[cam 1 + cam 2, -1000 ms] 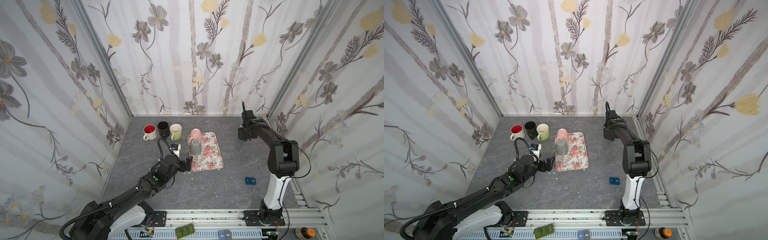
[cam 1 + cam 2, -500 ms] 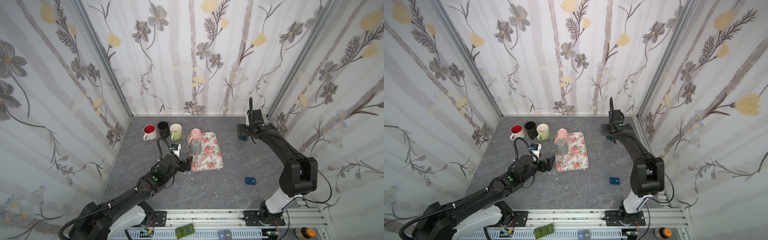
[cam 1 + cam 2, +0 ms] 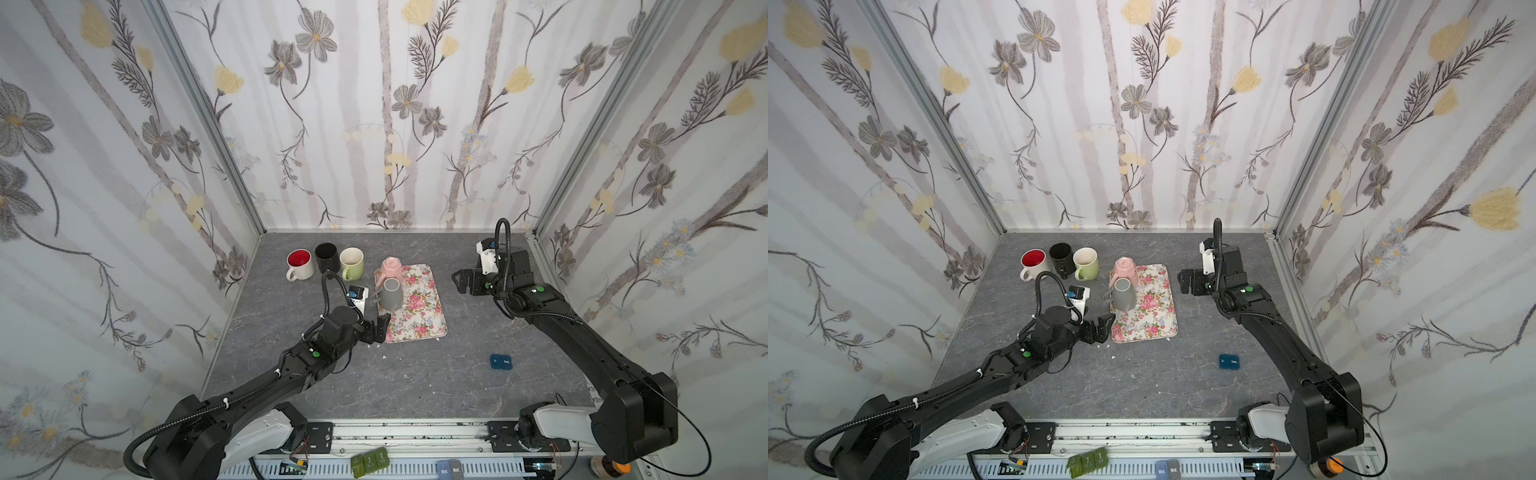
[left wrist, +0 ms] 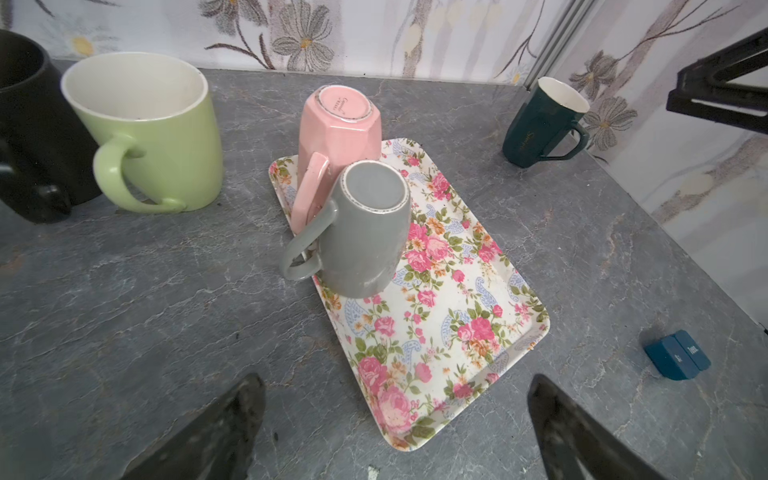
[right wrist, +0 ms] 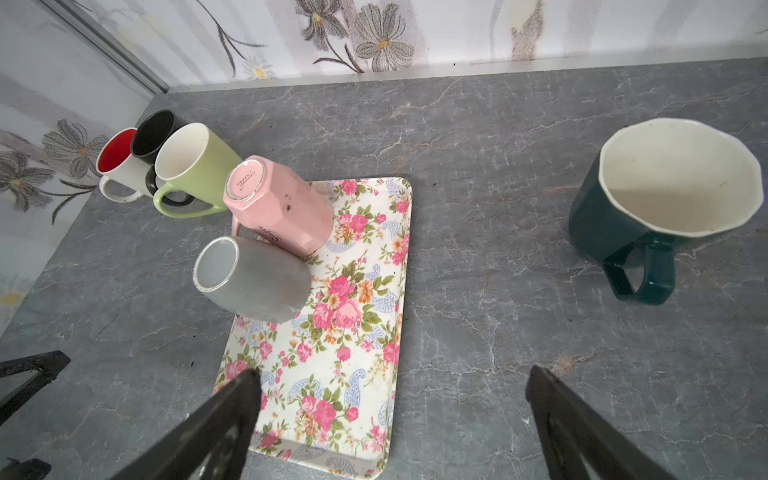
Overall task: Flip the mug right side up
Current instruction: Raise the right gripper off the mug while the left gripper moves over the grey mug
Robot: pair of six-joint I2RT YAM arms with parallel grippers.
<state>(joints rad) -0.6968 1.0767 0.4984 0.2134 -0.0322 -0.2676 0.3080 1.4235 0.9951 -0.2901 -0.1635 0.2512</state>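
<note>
teal mug (image 5: pixel 665 195) stands upright, apart from floral tray (image 5: pixel 353 374).

Grey mug (image 4: pixel 361 232) gleams, glazed ceramic, with a rough bare ring round its base. Pink mug (image 4: pixel 338 124) is glossy too. Floral tray (image 4: pixel 469 332) looks like smooth, slick plastic. Tabletop (image 4: pixel 124 311) is matt and stone-veined. Far right, teal mug (image 5: pixel 602 224) shines.

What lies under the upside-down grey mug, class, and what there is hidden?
The grey mug stands mouth-down on the floral tray, near its edge beside the pink mug. Its mouth and inside are covered, so anything trapped beneath cannot be seen.
</note>
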